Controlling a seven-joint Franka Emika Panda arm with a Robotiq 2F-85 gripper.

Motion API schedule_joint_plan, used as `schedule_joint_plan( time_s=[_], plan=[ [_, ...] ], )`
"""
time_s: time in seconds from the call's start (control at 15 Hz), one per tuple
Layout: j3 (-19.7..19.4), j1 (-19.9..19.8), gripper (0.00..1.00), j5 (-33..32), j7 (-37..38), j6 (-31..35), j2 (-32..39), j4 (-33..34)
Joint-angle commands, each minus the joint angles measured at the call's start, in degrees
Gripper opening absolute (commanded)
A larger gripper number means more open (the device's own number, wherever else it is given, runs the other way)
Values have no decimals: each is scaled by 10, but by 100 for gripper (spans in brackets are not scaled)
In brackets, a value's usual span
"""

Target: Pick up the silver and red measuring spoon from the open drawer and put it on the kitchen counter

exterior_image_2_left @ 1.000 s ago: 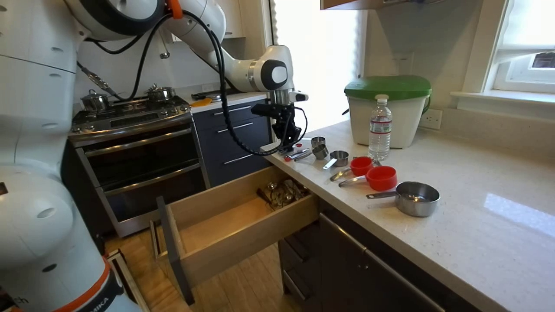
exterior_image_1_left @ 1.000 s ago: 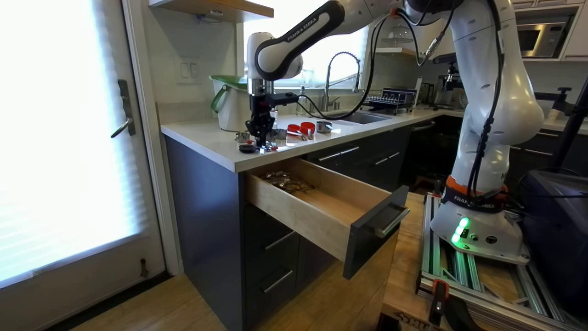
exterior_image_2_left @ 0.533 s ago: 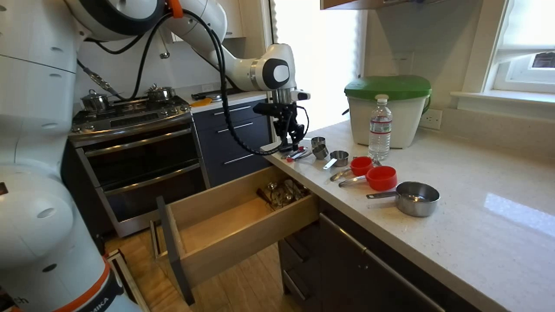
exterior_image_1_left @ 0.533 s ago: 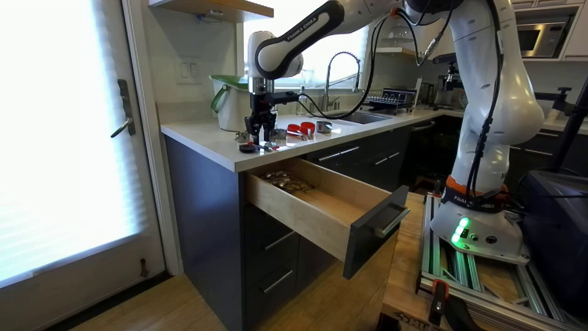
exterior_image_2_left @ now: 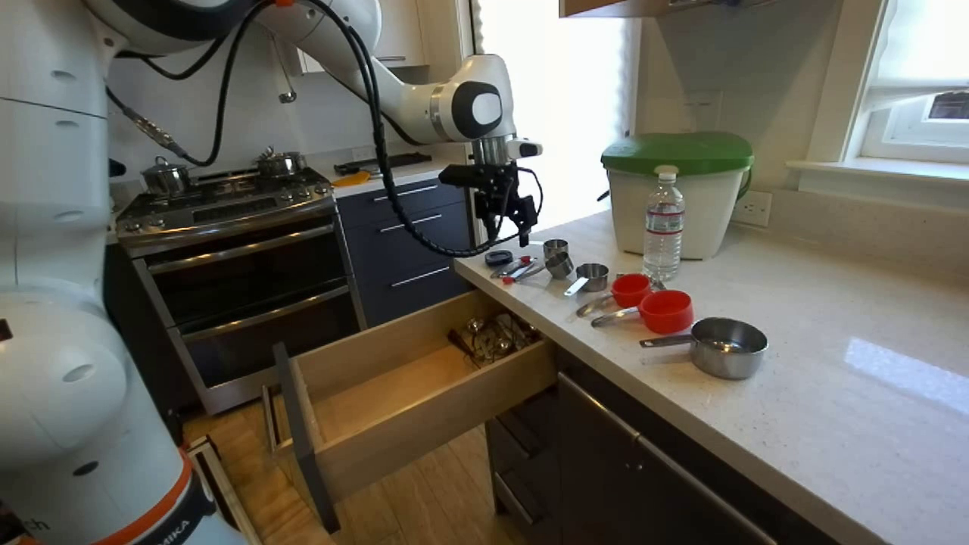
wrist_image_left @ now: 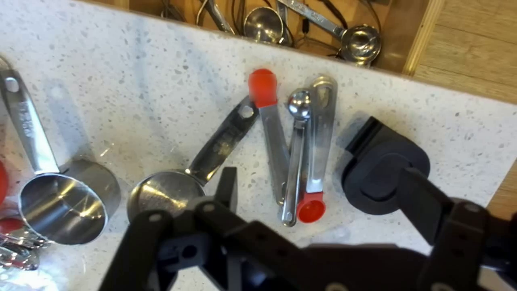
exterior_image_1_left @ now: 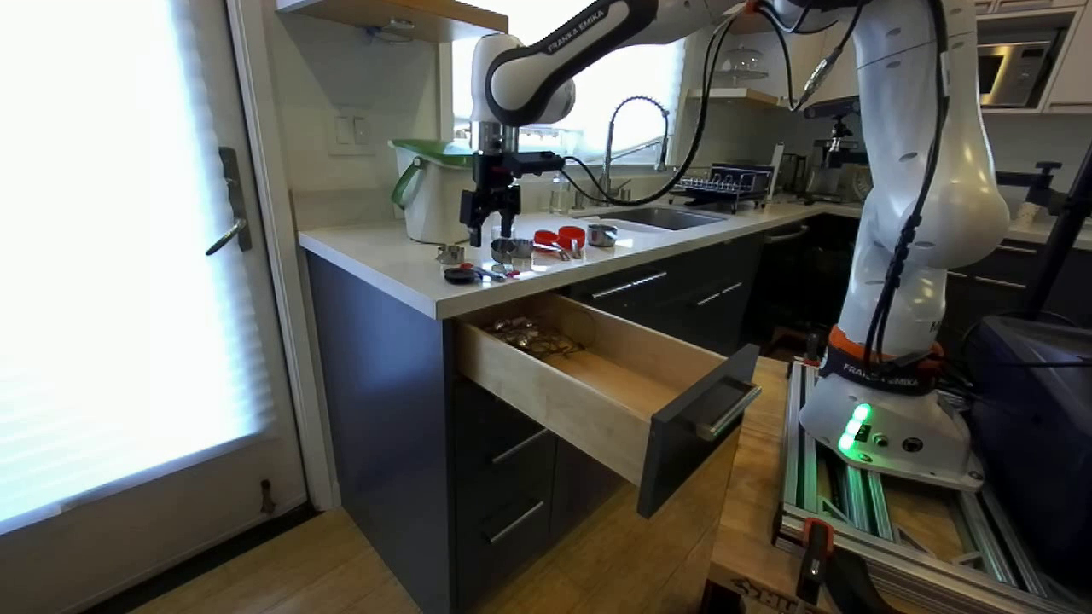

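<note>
Silver & red measuring spoons (wrist_image_left: 320, 145) lie on pale speckled countertop (exterior_image_2_left: 833, 303)

Two of them flank a slim all-silver spoon (wrist_image_left: 294, 169) nr the countertop's edge, wrist view; can't tell which is the task's. Left one's red bowl points twd a dark-fronted light-wood drawer (exterior_image_1_left: 554, 396), pulled out below in both exterior views; right one's points away. Overhead, apart fr. them, hangs a black two-finger gripper (exterior_image_1_left: 491, 236) on a white robot arm (exterior_image_2_left: 412, 110), fingers (wrist_image_left: 228, 190) spread wide, spoons visible btwn. To the spoons' right, wrist view: matte-black rounded object (wrist_image_left: 371, 169), partly hidden by a finger. To their left: small handled silver cup (wrist_image_left: 165, 190), handle end just beside the left spoon's red bowl, then a 2nd silver cup (wrist_image_left: 62, 208). In an exterior view, nearer: two red silver-handled cups (exterior_image_2_left: 666, 311) & a larger silver cup (exterior_image_2_left: 729, 350); behind, a clear plastic bottle (exterior_image_2_left: 664, 250) stands upright in front of a green-lidded white bin (exterior_image_2_left: 708, 216). Drawer's inner end holds jumbled silver utensils (exterior_image_2_left: 496, 341), also caught by the wrist view past the countertop's edge.
</note>
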Motion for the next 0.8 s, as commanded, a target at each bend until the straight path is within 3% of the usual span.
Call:
schedule_joint_plan(
  time_s=[0.0,0.2,0.73],
  plan=[
    [0,-11,100,-3,-55,-8,-86,-89],
    [3,-16,100,0,-106,-5,-160,-165],
    [-1,-16,100,0,-134,-14,-347,-322]
  ],
)
